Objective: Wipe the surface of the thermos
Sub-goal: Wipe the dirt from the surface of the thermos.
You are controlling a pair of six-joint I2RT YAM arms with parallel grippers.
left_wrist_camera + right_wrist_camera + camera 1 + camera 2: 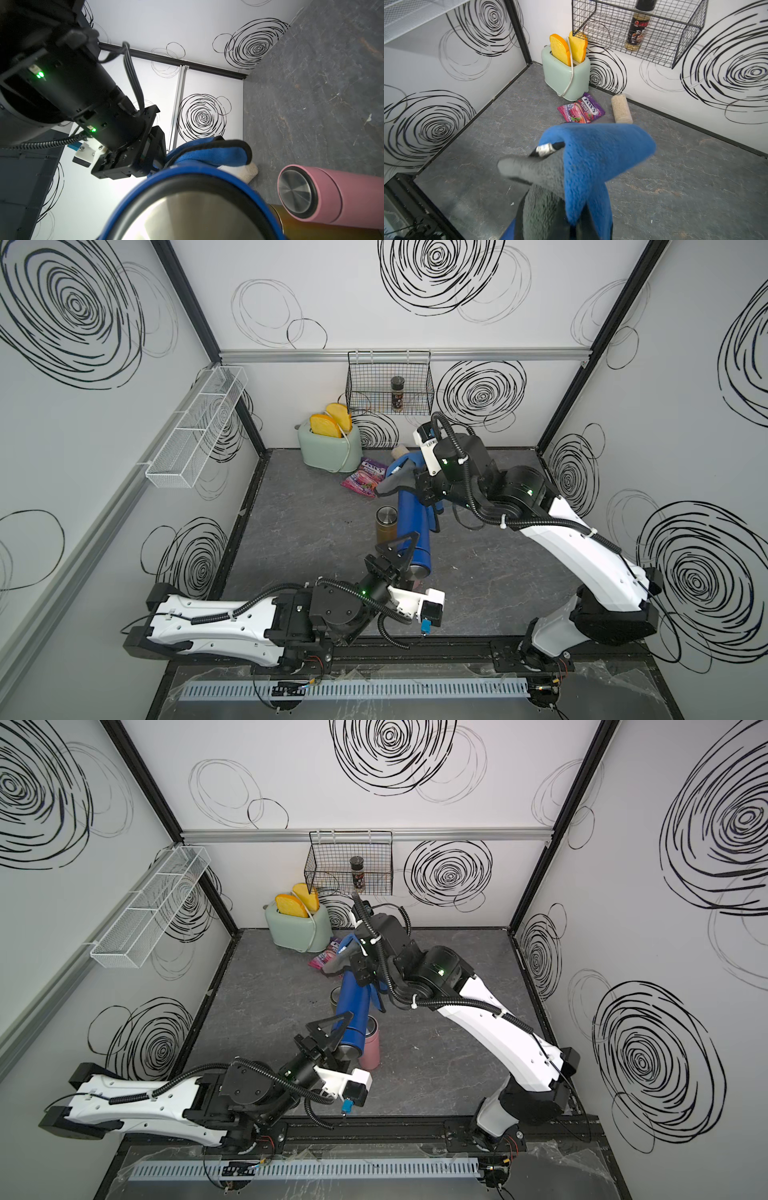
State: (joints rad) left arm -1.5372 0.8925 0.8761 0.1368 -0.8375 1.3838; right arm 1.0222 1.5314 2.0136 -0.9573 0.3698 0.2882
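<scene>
The blue thermos [411, 522] [353, 1006] hangs tilted above the table, its steel-bottomed lower end [187, 216] filling the left wrist view. My left gripper [409, 562] [337, 1036] is shut on that lower end; its fingers are hidden in its own wrist view. A blue and grey cloth [395, 477] [338, 959] [591, 155] drapes over the thermos's far upper end. My right gripper [420, 486] [359, 969] is shut on the cloth and presses it against the thermos. In the left wrist view the cloth [207, 151] lies on top of the blue body.
A pink flask [370, 1052] [322, 193] and an amber bottle [385, 524] sit just beside the thermos. At the back stand a mint toaster [330, 443], a candy packet [363, 477] and a grain jar [622, 109]. A wire basket [353, 381] hangs on the back wall.
</scene>
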